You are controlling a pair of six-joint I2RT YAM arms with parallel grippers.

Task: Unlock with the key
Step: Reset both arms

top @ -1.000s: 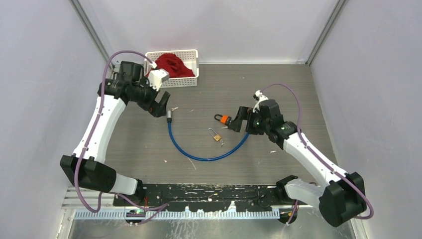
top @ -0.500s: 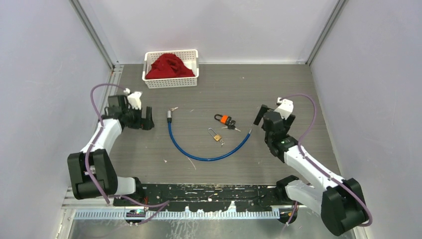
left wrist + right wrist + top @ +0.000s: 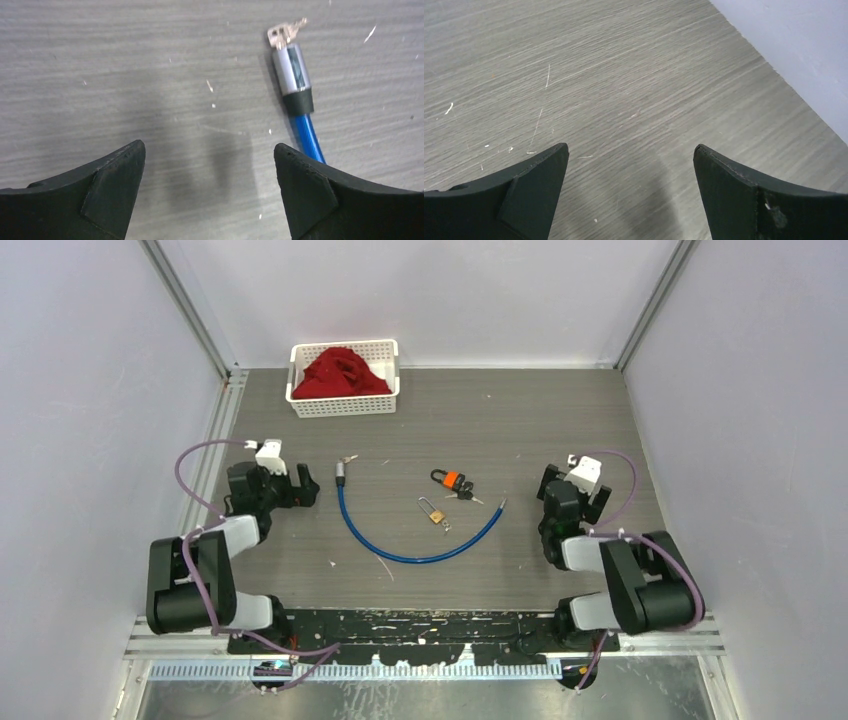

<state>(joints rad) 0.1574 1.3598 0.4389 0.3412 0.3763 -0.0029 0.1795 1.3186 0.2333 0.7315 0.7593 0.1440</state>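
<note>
A blue cable lock [image 3: 400,545] curves across the table's middle. Its metal head [image 3: 341,476] has a key [image 3: 349,458] in its end. In the left wrist view the head [image 3: 293,75] and key [image 3: 284,33] lie at the upper right. An orange padlock [image 3: 447,479] with keys [image 3: 466,495] and a small brass padlock [image 3: 434,512] lie inside the curve. My left gripper [image 3: 303,487] [image 3: 208,147] is open and empty, left of the cable head. Off to the right of the locks, my right gripper [image 3: 575,487] [image 3: 631,148] is open over bare table.
A white basket [image 3: 300,403] holding a red cloth [image 3: 343,373] stands at the back left. Grey walls enclose the table on three sides. The right wall [image 3: 804,55] is close beyond the right gripper. Both arms are folded near their bases.
Both arms have drawn back toward their bases and folded. The left came away from the cable head and the right from the orange padlock. The left jaws opened a little wider.
</note>
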